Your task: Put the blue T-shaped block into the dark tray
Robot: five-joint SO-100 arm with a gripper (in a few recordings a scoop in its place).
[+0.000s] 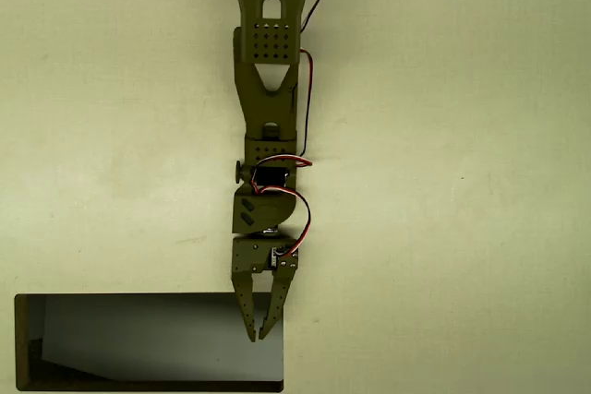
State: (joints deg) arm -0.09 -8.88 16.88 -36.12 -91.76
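The dark tray (138, 334) is a wide rectangular recess at the bottom left of the overhead view, with a thin dark rim and a shadowed grey inside. My olive-green arm reaches down from the top centre. Its gripper (259, 336) hangs over the tray's right end, just inside the right rim. The fingers (245, 306) converge to tips that nearly touch, and nothing shows between them. The blue T-shaped block is out of view.
The pale table (443, 228) spreads flat around the arm on both sides. Red and black wires (305, 71) run along the arm's right side. The tray's bottom rim lies at the picture's lower edge.
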